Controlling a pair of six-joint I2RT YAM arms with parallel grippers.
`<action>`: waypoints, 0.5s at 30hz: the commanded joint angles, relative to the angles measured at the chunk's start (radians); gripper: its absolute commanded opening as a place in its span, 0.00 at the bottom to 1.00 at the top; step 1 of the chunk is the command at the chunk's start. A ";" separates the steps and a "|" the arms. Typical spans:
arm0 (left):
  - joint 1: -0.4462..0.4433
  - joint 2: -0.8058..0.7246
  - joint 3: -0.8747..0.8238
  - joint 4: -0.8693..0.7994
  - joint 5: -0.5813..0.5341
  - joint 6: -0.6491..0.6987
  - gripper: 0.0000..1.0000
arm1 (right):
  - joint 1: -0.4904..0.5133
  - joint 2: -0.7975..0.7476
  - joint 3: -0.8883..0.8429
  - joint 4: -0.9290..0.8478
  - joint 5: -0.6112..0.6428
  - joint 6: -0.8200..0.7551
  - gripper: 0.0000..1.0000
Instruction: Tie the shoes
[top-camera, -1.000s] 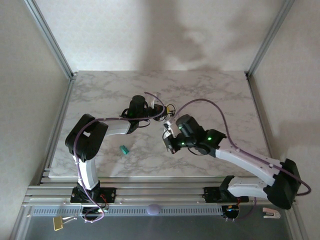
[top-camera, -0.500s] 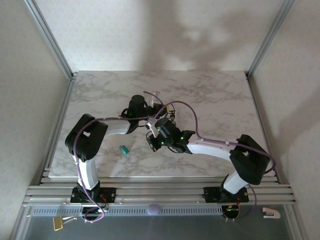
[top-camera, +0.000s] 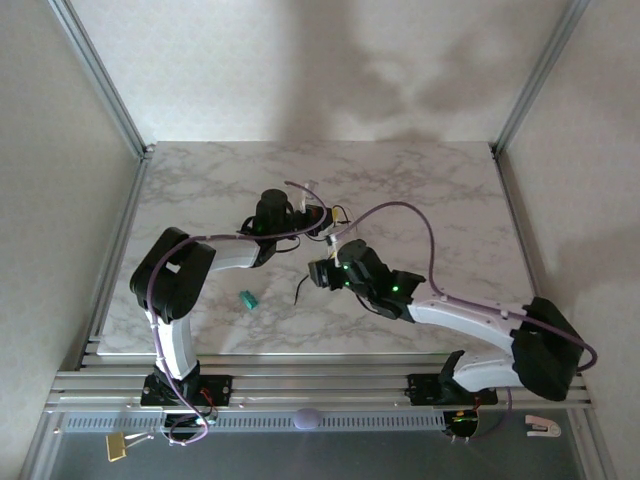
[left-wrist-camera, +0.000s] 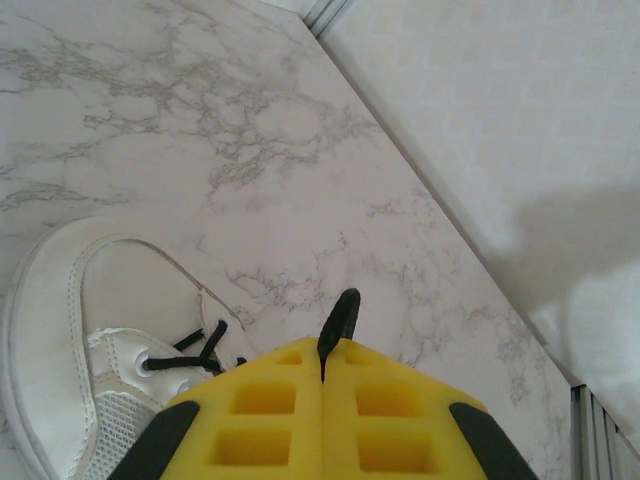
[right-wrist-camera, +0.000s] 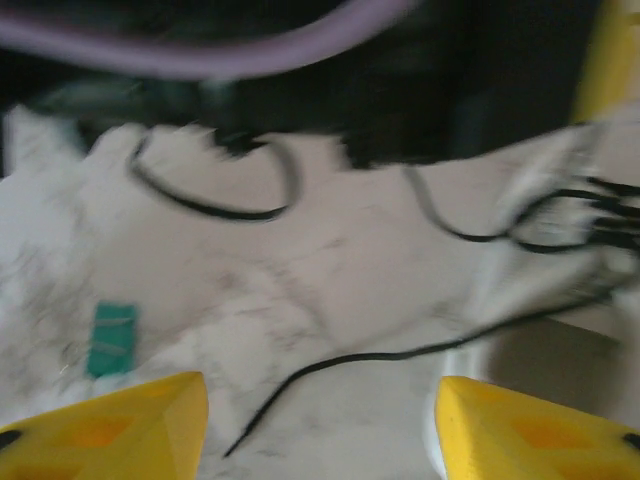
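White sneaker (left-wrist-camera: 60, 320) sits mid-table, between my 2 grippers.
Its black laces (right-wrist-camera: 350, 358) trail loose over the marble table (top-camera: 450, 190) toward the near edge. My left gripper (left-wrist-camera: 322, 368) is beside the shoe, pads pressed together and pinching 1 lace end (left-wrist-camera: 340, 315). My right gripper (right-wrist-camera: 320, 425) hangs above the loose lace, fingers spread wide. A teal object (top-camera: 247, 299) lies further left.
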 joint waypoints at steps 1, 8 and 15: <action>0.008 0.003 -0.019 0.041 0.014 -0.015 0.00 | -0.064 -0.001 -0.037 -0.165 0.161 0.141 0.68; 0.008 -0.003 -0.027 0.041 0.012 -0.016 0.00 | -0.085 0.083 -0.049 -0.099 0.007 0.082 0.99; 0.006 -0.003 -0.033 0.042 0.009 -0.016 0.00 | -0.086 0.183 -0.012 -0.075 0.047 0.088 0.99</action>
